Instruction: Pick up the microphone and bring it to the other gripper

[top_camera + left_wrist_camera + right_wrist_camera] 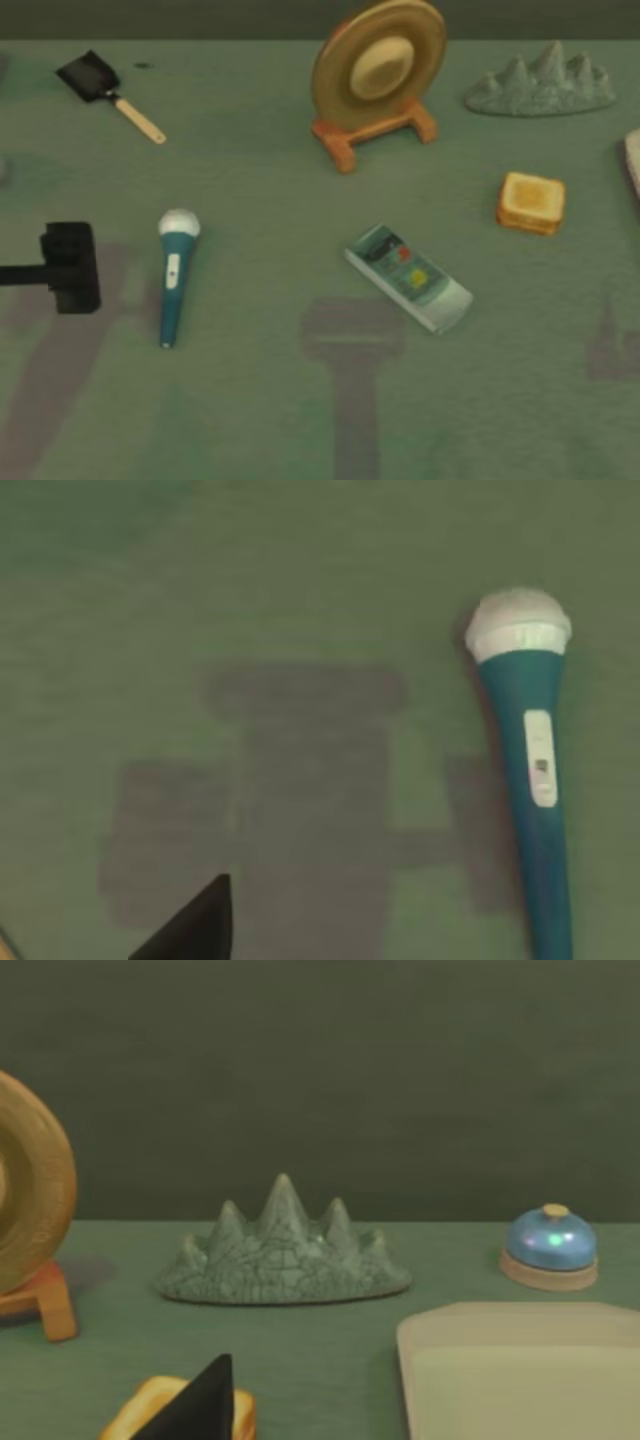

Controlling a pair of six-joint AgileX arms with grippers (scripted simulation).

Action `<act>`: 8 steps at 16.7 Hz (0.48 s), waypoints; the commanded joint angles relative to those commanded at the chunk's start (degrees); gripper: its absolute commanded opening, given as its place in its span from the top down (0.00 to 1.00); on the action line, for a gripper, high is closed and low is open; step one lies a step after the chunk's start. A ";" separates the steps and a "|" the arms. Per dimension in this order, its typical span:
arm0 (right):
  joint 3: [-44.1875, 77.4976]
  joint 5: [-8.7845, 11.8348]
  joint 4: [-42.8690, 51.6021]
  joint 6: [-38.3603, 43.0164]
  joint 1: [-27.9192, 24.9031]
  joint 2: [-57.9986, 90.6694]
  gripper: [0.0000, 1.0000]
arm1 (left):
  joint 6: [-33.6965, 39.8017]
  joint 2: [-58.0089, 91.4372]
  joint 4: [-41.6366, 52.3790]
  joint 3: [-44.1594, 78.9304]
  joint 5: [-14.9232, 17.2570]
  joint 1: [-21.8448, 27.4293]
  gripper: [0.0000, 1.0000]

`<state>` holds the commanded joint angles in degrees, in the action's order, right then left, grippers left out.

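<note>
Green felt-like table [280,420] fills the top view, with a dark wall band along the upper edge, and our microphone [176,275] lies flat at left of centre, its silvery-white head toward the top of the frame and its teal handle tapering down toward the bottom. Our left gripper [72,266] sits just beside it at the left edge of the frame, apart from it and holding nothing; from above we see only a black block, and the left wrist view shows a single black fingertip [200,920] at its lower edge, so we cannot tell whether the claw is spread or closed. That same wrist view puts the microphone [530,770] at the right of the picture, white switch patch facing up. Our right gripper does not appear in the top view; its wrist camera shows one dark fingertip [200,1405] over a piece of toast [150,1405], facing a crackled green mountain-shaped ornament [283,1260], a blue bell [549,1245] and a pale tray [520,1370], and again we cannot tell its state. We judge the pick has not begun. The handle is slim, smooth and tapered, so a grasp too near the narrow tail could let it squirt out or roll aside; closing off-centre could nudge it away. A calculator-like device [408,276] lies well apart, and a black spatula [105,88] sits at upper left, clear of our path.
</note>
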<state>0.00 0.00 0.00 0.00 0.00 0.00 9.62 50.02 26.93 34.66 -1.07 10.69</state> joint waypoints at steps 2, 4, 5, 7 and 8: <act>0.00 0.00 0.00 0.00 0.00 0.00 0.00 | 2.19 11.75 4.98 7.90 -0.05 2.25 0.00; 0.00 0.00 0.00 0.00 0.00 0.00 0.00 | 4.23 22.74 9.75 15.34 -0.07 4.40 0.00; 0.00 0.00 0.00 0.00 0.00 0.00 0.00 | 5.17 27.79 12.05 18.78 -0.10 5.40 0.00; 0.00 0.00 0.00 0.00 0.00 0.00 0.00 | 6.86 36.68 16.44 24.83 -0.20 7.22 0.00; 0.00 0.00 0.00 0.00 0.00 0.00 0.00 | 7.59 40.43 18.46 27.37 -0.26 8.02 0.00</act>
<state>0.00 0.00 0.00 0.00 0.00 0.00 17.20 90.45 45.39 62.04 -1.33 18.71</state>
